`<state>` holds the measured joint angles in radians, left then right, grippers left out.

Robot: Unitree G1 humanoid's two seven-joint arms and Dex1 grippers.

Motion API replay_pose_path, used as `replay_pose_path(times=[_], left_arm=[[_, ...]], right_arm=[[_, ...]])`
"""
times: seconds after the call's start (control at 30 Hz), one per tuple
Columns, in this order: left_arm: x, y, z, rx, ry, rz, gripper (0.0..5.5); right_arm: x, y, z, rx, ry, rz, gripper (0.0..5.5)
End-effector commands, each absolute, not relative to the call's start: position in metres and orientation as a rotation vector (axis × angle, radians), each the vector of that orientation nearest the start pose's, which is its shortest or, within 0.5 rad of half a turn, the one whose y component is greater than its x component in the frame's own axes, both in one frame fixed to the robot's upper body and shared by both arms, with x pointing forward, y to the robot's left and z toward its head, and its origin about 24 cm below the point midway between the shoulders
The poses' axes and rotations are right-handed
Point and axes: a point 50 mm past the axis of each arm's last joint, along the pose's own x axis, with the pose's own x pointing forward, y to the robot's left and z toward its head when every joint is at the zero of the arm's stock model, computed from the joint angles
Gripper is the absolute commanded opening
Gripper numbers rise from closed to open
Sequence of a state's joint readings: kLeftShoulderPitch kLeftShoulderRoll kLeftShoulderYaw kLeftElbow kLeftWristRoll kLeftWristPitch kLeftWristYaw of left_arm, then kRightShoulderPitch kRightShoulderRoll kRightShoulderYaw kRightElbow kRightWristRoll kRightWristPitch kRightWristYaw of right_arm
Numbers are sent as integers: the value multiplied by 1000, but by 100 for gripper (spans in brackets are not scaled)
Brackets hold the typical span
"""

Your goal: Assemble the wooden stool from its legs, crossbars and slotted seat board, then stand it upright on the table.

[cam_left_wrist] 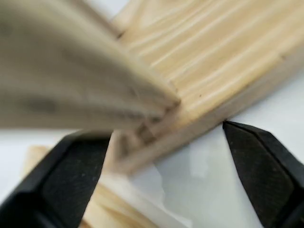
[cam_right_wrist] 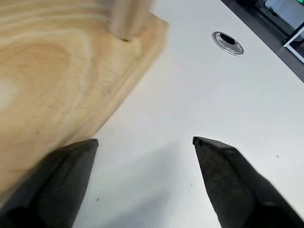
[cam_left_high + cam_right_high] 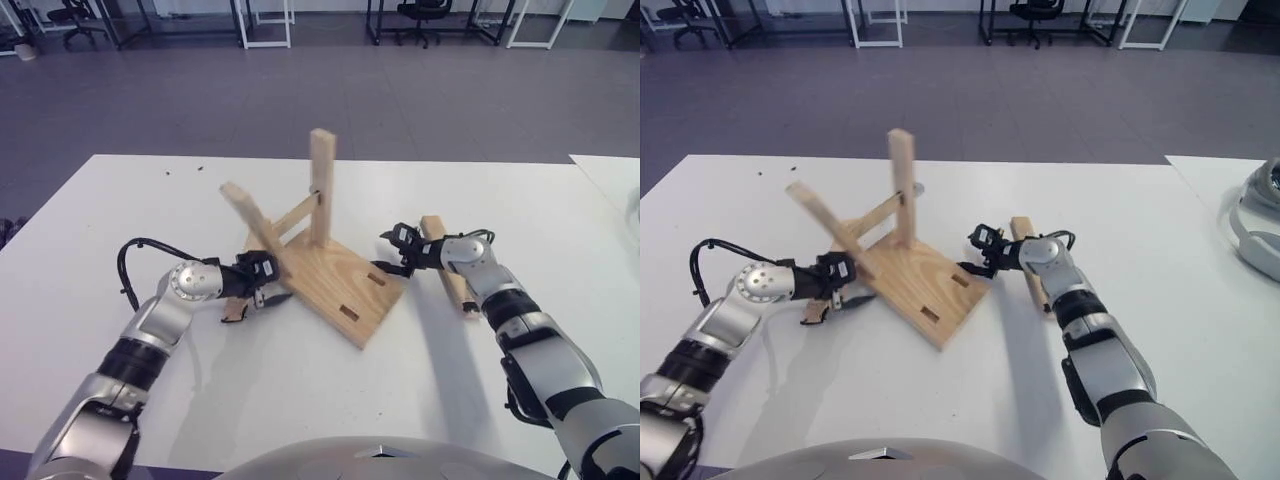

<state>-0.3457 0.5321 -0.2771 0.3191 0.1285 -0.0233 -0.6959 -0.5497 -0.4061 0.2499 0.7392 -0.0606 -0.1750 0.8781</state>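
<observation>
1. The pale rectangular wooden slotted seat board [image 3: 335,275] lies near the middle of the white table [image 3: 520,200], slots facing up.
2. Done so far: one straight wooden leg [image 3: 322,190] stands upright in the board. A second wooden leg [image 3: 252,222] leans outward at the left corner. A short wooden crossbar [image 3: 296,214] links the two. I judge the build about half complete.
3. Left to do: two rectangular slots [image 3: 348,313] on the near-right side are empty. A loose wooden leg [image 3: 447,268] lies just beside my right arm, and another wooden piece [image 3: 235,311] lies under my left. The stool has not yet been turned upright.
4. My left pincer [image 1: 164,161] is wide, straddling the board's edge at the foot of the leaning leg without clamping it.
5. My right pincer [image 2: 142,156] is wide, low over the table just beside the board's right corner, holding nothing.
6. Room: bare table opens toward the near and right sides. The table's edges are well apart from the board. A round cable hole [image 2: 228,42] sits behind the legs.
</observation>
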Motion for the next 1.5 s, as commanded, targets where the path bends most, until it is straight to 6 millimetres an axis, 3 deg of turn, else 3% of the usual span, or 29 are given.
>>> replay_pose_path(times=[0.03, 0.13, 0.2, 0.3, 0.4, 0.57, 0.83, 0.97, 1.27, 1.3, 1.37, 1.43, 1.5], left_arm=[[306, 159, 50, 595, 123, -778, 429], [300, 164, 58, 513, 75, -709, 429], [288, 177, 63, 460, 67, -644, 429], [271, 181, 69, 392, 68, -587, 429], [263, 165, 77, 311, 56, -592, 429], [253, 156, 77, 283, 91, -607, 429], [254, 157, 80, 273, 101, -593, 429], [255, 155, 87, 256, 88, -599, 429], [260, 145, 134, -96, -27, -585, 429], [260, 142, 140, -153, -40, -592, 429], [260, 136, 155, -305, -80, -627, 429], [260, 129, 171, -476, -118, -682, 429], [259, 123, 182, -622, -135, -724, 429]], right_arm=[[299, -168, 44, -455, 221, 903, 376], [299, -195, 86, -340, 42, 450, 376], [293, -223, 99, -204, 18, 245, 376], [282, -262, 79, -158, 189, 101, 376], [274, -275, 52, -137, 338, 94, 376], [267, -275, 25, -81, 440, 130, 376], [266, -257, 16, -20, 461, 197, 376], [256, -257, 2, 18, 546, 131, 305], [242, -250, -17, 108, 599, 97, 135], [245, -249, -12, 118, 566, 94, 131], [267, -248, 28, 42, 309, 83, 131], [273, -212, 94, 114, -11, 297, 131], [258, -169, 131, 77, -155, 553, 131]])
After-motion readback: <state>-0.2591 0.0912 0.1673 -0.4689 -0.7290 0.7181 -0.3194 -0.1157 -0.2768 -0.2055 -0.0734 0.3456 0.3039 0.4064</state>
